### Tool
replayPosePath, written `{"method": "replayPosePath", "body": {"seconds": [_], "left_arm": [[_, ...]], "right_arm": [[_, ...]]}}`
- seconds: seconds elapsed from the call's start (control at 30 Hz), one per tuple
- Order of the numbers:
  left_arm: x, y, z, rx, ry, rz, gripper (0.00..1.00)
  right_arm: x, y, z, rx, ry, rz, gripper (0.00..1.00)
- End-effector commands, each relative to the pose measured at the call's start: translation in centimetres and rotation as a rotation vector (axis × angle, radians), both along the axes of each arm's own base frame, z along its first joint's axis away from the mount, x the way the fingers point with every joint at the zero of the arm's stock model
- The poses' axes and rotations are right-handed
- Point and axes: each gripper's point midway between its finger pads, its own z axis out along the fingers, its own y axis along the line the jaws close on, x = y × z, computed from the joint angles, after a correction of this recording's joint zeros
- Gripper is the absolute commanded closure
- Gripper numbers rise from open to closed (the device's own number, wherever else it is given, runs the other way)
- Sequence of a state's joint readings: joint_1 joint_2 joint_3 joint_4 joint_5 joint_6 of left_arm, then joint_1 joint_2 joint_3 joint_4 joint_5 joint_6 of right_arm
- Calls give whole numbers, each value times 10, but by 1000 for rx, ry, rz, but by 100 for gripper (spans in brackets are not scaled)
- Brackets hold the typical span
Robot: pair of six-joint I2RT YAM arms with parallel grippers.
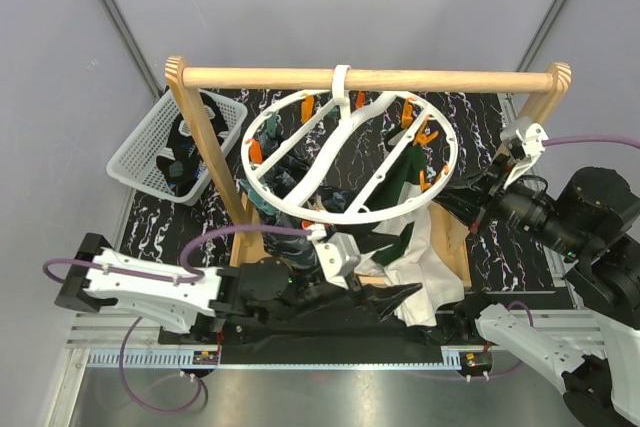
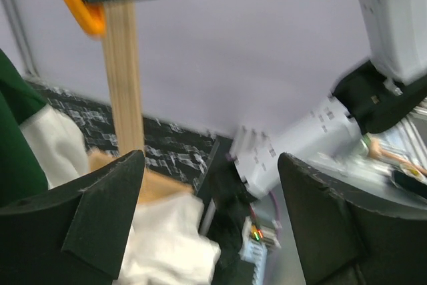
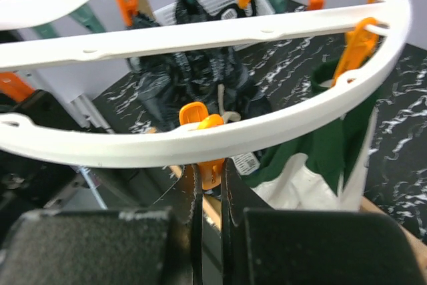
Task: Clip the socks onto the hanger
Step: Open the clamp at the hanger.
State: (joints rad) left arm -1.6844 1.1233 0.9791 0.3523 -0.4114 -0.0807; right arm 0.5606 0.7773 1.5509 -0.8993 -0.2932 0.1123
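Note:
The white ring hanger (image 1: 352,217) hangs by its hook from the wooden rail, with several orange pegs round it. A mottled teal-grey sock (image 1: 262,199) hangs at its left and a dark green sock (image 1: 404,185) at its right. My right gripper (image 1: 452,197) is at the ring's right rim. In the right wrist view it (image 3: 212,177) is shut on an orange peg (image 3: 215,166) just under the ring (image 3: 200,139). My left gripper (image 1: 398,297) is low at the front, below the ring. Its fingers (image 2: 100,211) are wide apart and empty.
A white mesh basket (image 1: 140,142) with dark socks (image 1: 185,157) stands at the back left. The wooden rail (image 1: 370,78) and its posts (image 2: 123,78) frame the hanger. A white cloth (image 1: 420,272) hangs down to the mat; it also shows in the left wrist view (image 2: 167,245).

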Motion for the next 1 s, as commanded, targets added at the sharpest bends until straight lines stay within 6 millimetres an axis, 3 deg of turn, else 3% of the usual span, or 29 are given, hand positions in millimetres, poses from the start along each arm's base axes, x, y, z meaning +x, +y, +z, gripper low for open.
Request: {"method": "replayPosePath", "body": {"seconds": [0.0,0.03,0.13,0.27,0.33,0.37,0.47,0.6,0.97], "left_arm": [[21,-18,39,-170,-113,156,13],[26,-17,60,-250,-113,193,12],[43,-16,71,-355,-104,301,6],[55,-12,81,-460,-68,286,7],[55,-11,87,-500,-66,251,12],[60,-9,87,-503,-75,256,20],[63,-2,95,-531,-118,243,30],[60,-13,93,-489,-122,151,41],[44,-10,95,-528,-147,53,52]], "right_arm": [[-27,6,6,43,44,100,100],[-30,7,6,46,47,115,100],[-47,10,10,58,33,195,100],[-56,11,13,70,28,230,100],[-59,13,11,66,36,251,100],[-59,14,11,65,33,259,100],[-60,13,11,75,23,254,100],[-61,10,12,76,12,243,100],[-57,14,6,82,39,242,100]]}}
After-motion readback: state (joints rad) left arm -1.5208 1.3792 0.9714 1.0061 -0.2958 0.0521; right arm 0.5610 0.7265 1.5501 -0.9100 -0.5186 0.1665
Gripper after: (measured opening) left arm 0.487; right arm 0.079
